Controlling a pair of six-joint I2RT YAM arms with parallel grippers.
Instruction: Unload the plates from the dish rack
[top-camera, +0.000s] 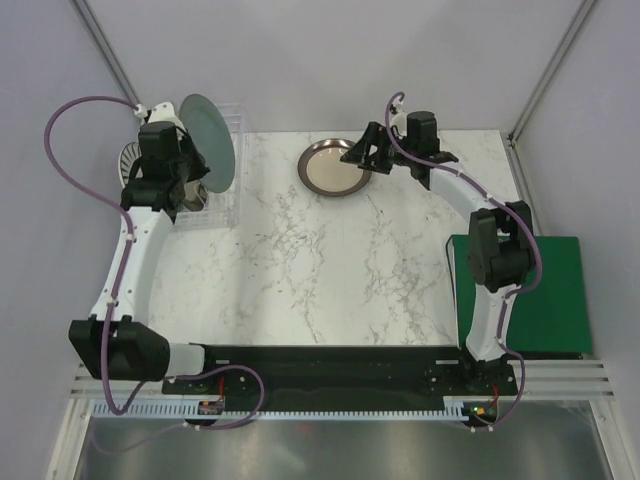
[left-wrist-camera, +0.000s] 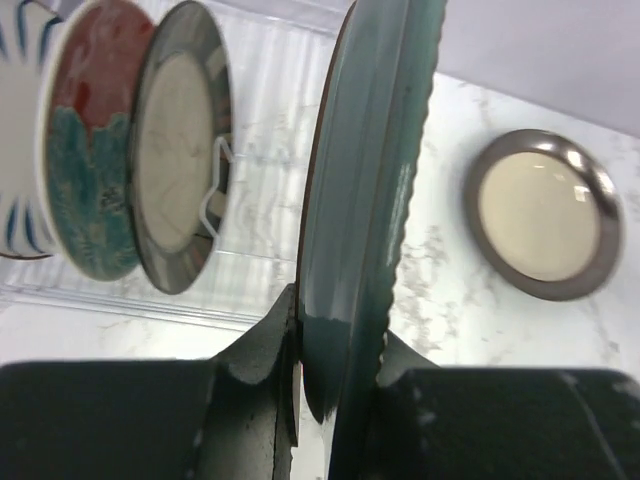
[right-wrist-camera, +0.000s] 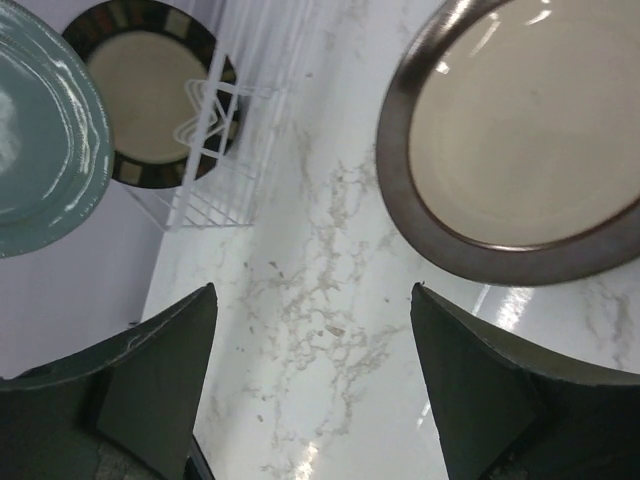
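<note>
Left end effector (left-wrist-camera: 335, 375): its two dark fingers (left-wrist-camera: 250, 400) are closed on the lower rim of the grey-teal plate (left-wrist-camera: 365, 200), which stands on edge. The plate is held clear of the dish rack (left-wrist-camera: 215, 190). Just beside it, upright in the rack, stand the black-rimmed cream plate (left-wrist-camera: 180, 170), the red plate with teal flowers (left-wrist-camera: 90, 150) and the striped white plate (left-wrist-camera: 15, 150), the last cut off at the frame's left edge; in the top view all three are largely covered by the left arm.

Right end effector (right-wrist-camera: 315, 370): fingers spread wide, nothing between them, poised over the brown plate's right part. The beige-centred brown plate (right-wrist-camera: 530, 140) lies flat on the desk just beneath it, cropped in the right wrist view. A green board (top-camera: 545, 290) lies at the desk's right edge, partly hidden by the right arm.
</note>
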